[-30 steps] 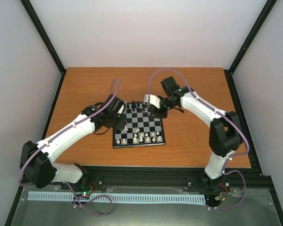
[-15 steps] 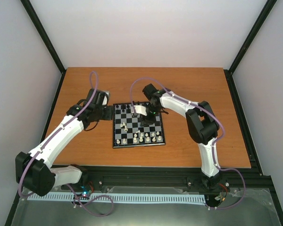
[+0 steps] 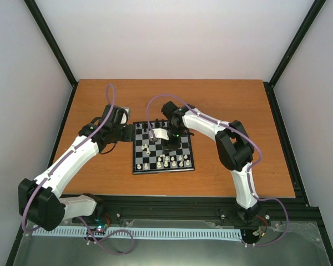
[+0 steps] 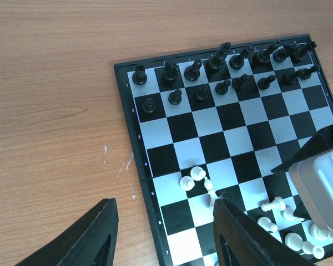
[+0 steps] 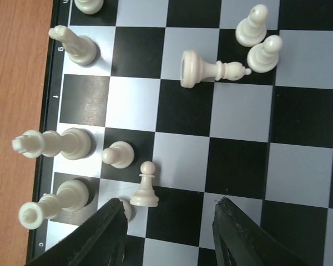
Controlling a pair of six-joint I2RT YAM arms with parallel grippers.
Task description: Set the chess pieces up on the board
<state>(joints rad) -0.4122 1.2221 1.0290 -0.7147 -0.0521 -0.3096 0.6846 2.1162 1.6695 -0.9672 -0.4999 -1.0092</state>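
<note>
Near rows of the board point(image 4: 183, 128): cream-white pieces point(image 3: 169, 162) partly ranked, a few toppled mid-board. Over those, right jaws newly swung in, open, empty, a pawn point(image 5: 144, 191) just ahead. Beyond, black pieces point(image 4: 222, 72) ranked. Left jaws withdrawn leftward, open. White pickup likely next.

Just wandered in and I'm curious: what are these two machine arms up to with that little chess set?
They are setting up the board. The black pieces already stand in two rows along its far side. The white pieces are only partly placed, and two fallen pieces lie on their sides. The right arm hovers over the white pieces, jaws open and empty. The left arm hangs at the board's left edge, jaws open, holding nothing.
</note>
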